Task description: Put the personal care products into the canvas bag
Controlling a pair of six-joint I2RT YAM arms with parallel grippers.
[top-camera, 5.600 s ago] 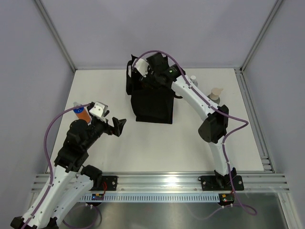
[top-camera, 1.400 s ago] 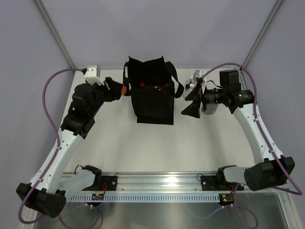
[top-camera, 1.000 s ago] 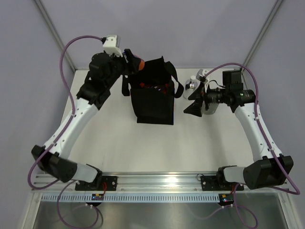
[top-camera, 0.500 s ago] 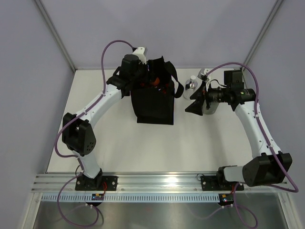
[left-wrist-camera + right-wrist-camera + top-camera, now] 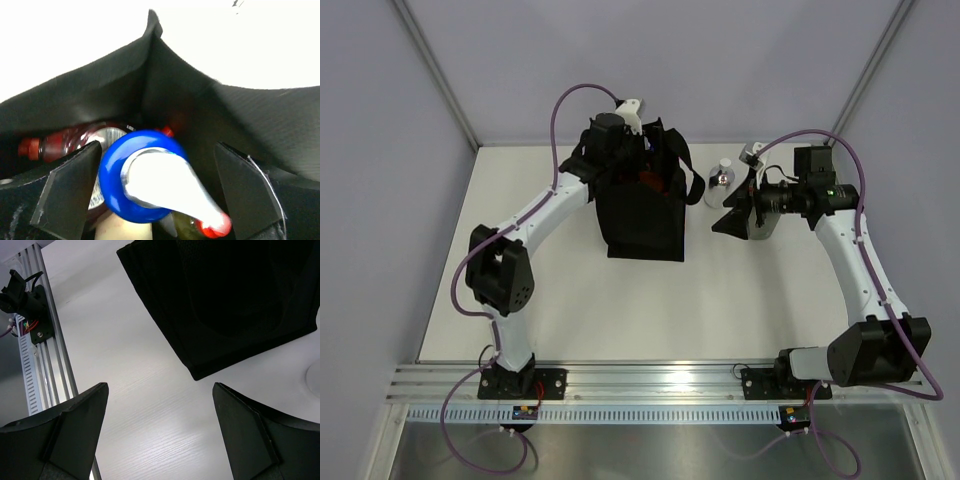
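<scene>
The black canvas bag [image 5: 642,215] stands upright at the back middle of the table. My left gripper [image 5: 628,163] hangs over its mouth, open. In the left wrist view a bottle with a blue collar and white top [image 5: 145,182] sits blurred between the spread fingers [image 5: 70,190], touching neither. Below it in the bag lie a dark red bottle [image 5: 75,142], a cream one [image 5: 122,230] and a red cap [image 5: 212,231]. A small silver bottle [image 5: 722,180] stands right of the bag. My right gripper [image 5: 728,216] is open beside it, holding nothing.
A grey bottle [image 5: 763,226] shows partly behind the right gripper. The bag's strap handles [image 5: 692,185] loop outward on both sides. In the right wrist view the bag's lower corner [image 5: 200,371] is ahead, and the aluminium base rail [image 5: 42,347] runs along the left.
My left arm swung right from the table's left side to over the bag, carrying the bottle, then its jaws opened and let go. The right gripper moved right from over the bag and opened wider.
</scene>
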